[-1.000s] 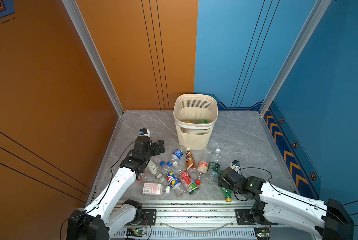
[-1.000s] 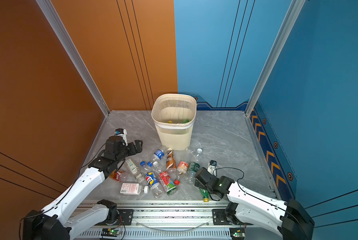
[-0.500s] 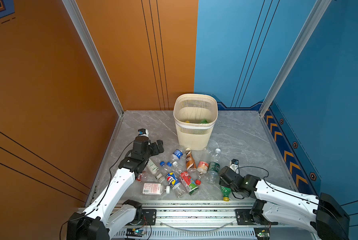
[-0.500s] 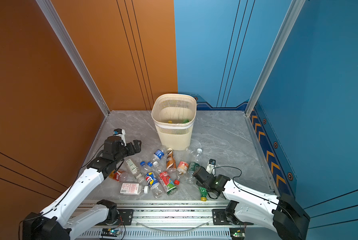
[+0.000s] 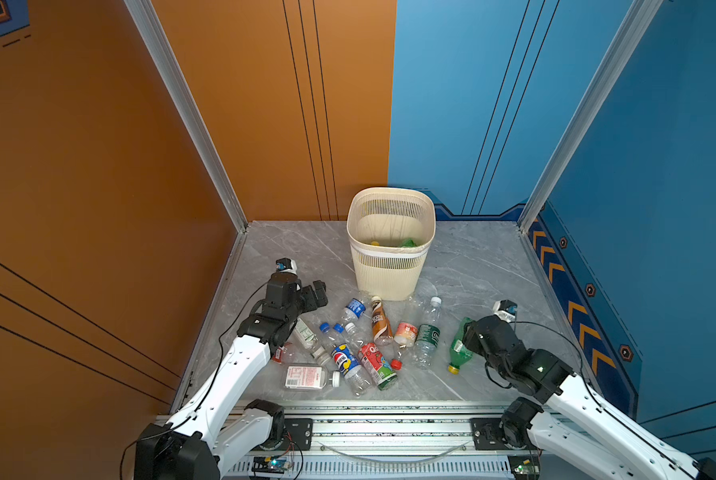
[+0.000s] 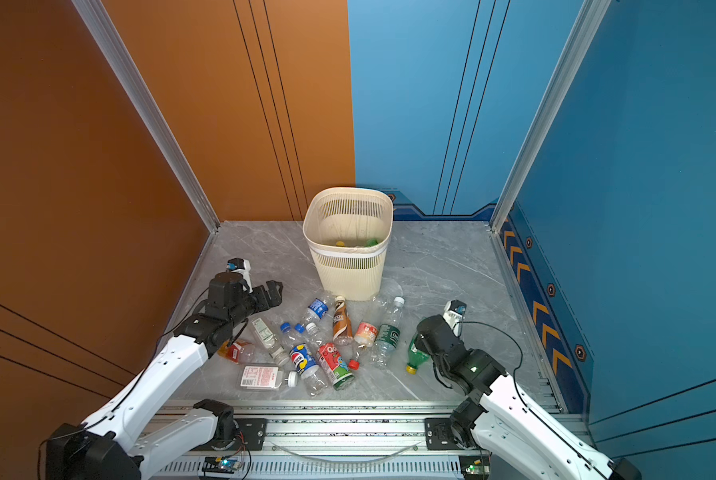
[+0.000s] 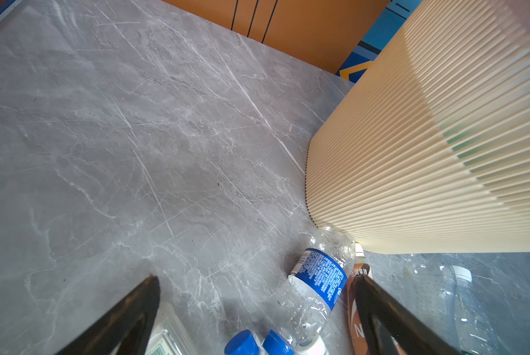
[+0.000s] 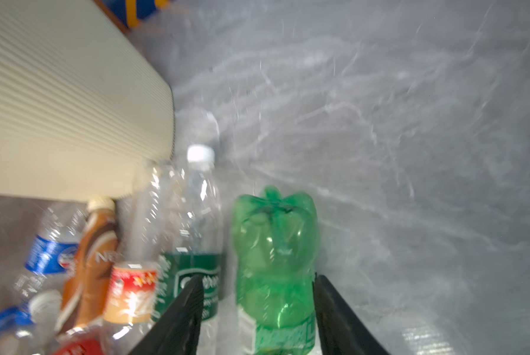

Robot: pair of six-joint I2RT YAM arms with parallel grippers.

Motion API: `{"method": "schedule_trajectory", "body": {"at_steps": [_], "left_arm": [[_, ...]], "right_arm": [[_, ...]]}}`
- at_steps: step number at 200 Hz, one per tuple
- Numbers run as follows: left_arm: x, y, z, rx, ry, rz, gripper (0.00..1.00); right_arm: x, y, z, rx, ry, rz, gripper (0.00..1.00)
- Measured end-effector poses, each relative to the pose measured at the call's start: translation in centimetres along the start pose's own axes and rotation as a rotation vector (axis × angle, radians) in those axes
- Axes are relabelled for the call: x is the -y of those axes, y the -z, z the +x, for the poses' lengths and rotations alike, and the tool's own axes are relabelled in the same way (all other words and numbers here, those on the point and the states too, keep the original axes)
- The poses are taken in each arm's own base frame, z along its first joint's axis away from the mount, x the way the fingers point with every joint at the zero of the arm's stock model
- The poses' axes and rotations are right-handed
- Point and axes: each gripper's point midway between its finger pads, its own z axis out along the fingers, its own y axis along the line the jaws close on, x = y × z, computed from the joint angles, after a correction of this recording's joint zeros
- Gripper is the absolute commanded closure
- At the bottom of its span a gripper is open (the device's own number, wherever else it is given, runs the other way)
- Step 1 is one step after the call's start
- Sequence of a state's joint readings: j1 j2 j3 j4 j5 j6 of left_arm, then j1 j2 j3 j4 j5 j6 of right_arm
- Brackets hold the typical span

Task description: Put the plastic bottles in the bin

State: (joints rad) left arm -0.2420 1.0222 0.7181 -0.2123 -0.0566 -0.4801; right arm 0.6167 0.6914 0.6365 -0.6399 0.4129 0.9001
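The cream ribbed bin (image 5: 389, 270) (image 6: 348, 270) stands at the back middle of the floor, with a green bottle and a yellow cap inside. In front of it lie several plastic bottles (image 5: 360, 345) (image 6: 318, 345). My right gripper (image 5: 464, 337) (image 6: 419, 343) (image 8: 257, 279) is shut on a green bottle (image 5: 456, 347) (image 6: 413, 355) (image 8: 276, 239), which hangs tilted with its yellow cap low, to the right of the pile. My left gripper (image 5: 318, 291) (image 6: 271, 291) (image 7: 256, 279) is open and holds nothing, at the pile's left edge beside a blue-labelled bottle (image 7: 319, 276).
The bin's wall (image 7: 442, 153) (image 8: 57, 107) is close to both wrists. A white-capped, dark-green-labelled bottle (image 8: 196, 230) lies right beside the held one. The orange wall bounds the left and the blue wall the right. A metal rail (image 5: 389, 428) runs along the front.
My right gripper has closed on the green bottle and raised it off the floor, swinging a little to the right. The left arm has hardly moved.
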Motion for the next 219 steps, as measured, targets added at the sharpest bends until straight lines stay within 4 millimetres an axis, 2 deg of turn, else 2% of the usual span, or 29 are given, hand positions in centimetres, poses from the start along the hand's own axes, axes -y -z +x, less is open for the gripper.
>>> {"method": "schedule_trajectory", "body": {"at_steps": [22, 39, 55, 66, 78, 98, 117, 141, 160, 182, 219], "left_arm": [[-0.1, -0.1, 0.4, -0.009, 0.009, -0.001, 0.0], [-0.4, -0.2, 0.9, -0.023, 0.015, -0.008, 0.0], [-0.5, -0.2, 1.0, -0.029, 0.018, -0.01, 0.0], [-0.6, -0.1, 1.1, -0.029, 0.021, -0.01, 0.0], [-0.7, 0.1, 1.1, -0.026, 0.028, -0.012, 0.0], [-0.8, 0.4, 1.3, -0.02, 0.031, -0.01, 0.0], [-1.4, 0.3, 1.7, -0.029, 0.038, -0.021, 0.0], [-1.8, 0.0, 1.9, -0.039, 0.055, -0.028, 0.0], [-1.9, -0.4, 2.2, -0.053, 0.06, -0.031, 0.0], [-2.1, -1.0, 2.8, -0.082, 0.069, -0.034, 0.0], [-2.0, -1.2, 3.1, -0.097, 0.084, -0.03, 0.0]], "right_arm": [[-1.5, 2.2, -5.0, 0.109, 0.003, -0.033, 0.42], [-2.9, 3.3, -8.1, 0.162, 0.025, -0.047, 0.42], [-5.2, 4.1, -11.3, 0.209, 0.045, -0.066, 0.39], [-6.3, 4.2, -12.7, 0.227, 0.05, -0.078, 0.36], [-6.7, 3.4, -13.1, 0.218, 0.05, -0.077, 0.3], [-4.6, 1.0, -11.8, 0.157, 0.038, -0.018, 0.17], [-1.3, -1.5, -8.8, 0.082, 0.006, 0.066, 0.05], [2.6, -3.6, -3.3, -0.031, -0.026, 0.148, 0.0], [4.9, -4.3, -0.3, -0.076, -0.054, 0.191, 0.0], [6.4, -4.7, 1.1, -0.089, -0.094, 0.215, 0.0], [6.7, -6.3, 2.0, -0.108, -0.131, 0.216, 0.0]]}}
